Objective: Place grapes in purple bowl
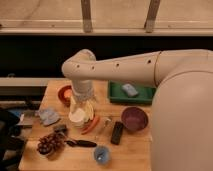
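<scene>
Camera view: the only view you have, looking down on the bench from its front side.
Gripper: the gripper [81,107] hangs high over the left half of the bench, well above a pale cup-like container [78,117], close to the orange-red bowl [63,94] toward the far-left corner.
Grip state: it is spread, though the wrist and the pale container blend together there.
Grapes: the grapes [50,144] lie on the bench by the front-left corner, apart from the gripper and nearer the front edge than it is.
Purple bowl: the purple bowl [135,120] sits toward the right edge, in front of the green tray [142,95], well apart from the grapes. It looks empty.
Done: nothing you can count; the grapes are not lifted and not in the bowl.
Left: reach to the front-left corner, take the bunch, carry it across to the right side, release it into the bowl.
In the way: a carrot-like orange item [91,125], a black bar-shaped item [117,132] and a blue cup [102,155] lie between grapes and bowl.
Hidden: the arm's large shell covers the right edge and front-right corner of the bench.
Hard to make out: the dark thing [80,143] beside the grapes, and the grey item in the tray.
</scene>
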`<state>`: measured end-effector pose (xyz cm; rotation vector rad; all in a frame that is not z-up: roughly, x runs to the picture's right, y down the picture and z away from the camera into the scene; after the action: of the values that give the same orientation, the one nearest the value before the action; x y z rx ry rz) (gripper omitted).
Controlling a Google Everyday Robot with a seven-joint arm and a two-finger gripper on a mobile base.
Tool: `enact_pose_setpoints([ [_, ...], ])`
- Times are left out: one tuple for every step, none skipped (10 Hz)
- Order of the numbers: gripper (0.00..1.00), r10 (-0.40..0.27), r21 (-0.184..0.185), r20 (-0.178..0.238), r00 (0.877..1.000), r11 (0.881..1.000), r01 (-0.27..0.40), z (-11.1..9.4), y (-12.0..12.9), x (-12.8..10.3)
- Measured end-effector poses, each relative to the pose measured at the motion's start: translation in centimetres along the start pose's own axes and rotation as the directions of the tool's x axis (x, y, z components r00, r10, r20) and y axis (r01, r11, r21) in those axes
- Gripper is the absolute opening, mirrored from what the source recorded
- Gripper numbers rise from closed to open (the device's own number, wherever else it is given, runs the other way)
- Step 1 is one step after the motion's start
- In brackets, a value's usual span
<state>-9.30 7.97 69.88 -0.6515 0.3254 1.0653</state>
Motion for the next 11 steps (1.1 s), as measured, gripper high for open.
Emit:
enact_pose_setpoints([
  [0.78, -0.035, 0.000, 0.009, 0.999, 0.999, 0.035, 0.0, 1.4, -0.2],
  [0.78, -0.077, -0.004, 0.020, 0.997, 0.997, 0.078, -0.1, 3.4, -0.5],
  [0.78, -0.122, -0.011, 0.033, 0.992, 0.992, 0.122, -0.2, 6.0, -0.6],
  [0.78, -0.163, -0.017, 0.046, 0.986, 0.986, 0.164, -0.3, 8.3, -0.6],
  [0.78, -0.210, -0.022, 0.060, 0.976, 0.977, 0.211, -0.4, 10.6, -0.4],
  [0.78, -0.248, -0.028, 0.069, 0.966, 0.968, 0.250, -0.4, 12.4, -0.3],
  [0.78, -0.291, -0.032, 0.078, 0.954, 0.955, 0.294, -0.5, 14.5, -0.1],
  [0.78, -0.343, -0.038, 0.086, 0.935, 0.937, 0.347, -0.4, 16.7, 0.0],
  [0.78, -0.376, -0.047, 0.085, 0.923, 0.924, 0.380, -0.1, 18.1, 0.2],
  [0.78, -0.410, -0.057, 0.078, 0.909, 0.908, 0.415, 0.7, 19.7, 0.4],
  [0.78, -0.433, -0.070, 0.064, 0.899, 0.897, 0.437, 1.8, 20.7, 0.7],
])
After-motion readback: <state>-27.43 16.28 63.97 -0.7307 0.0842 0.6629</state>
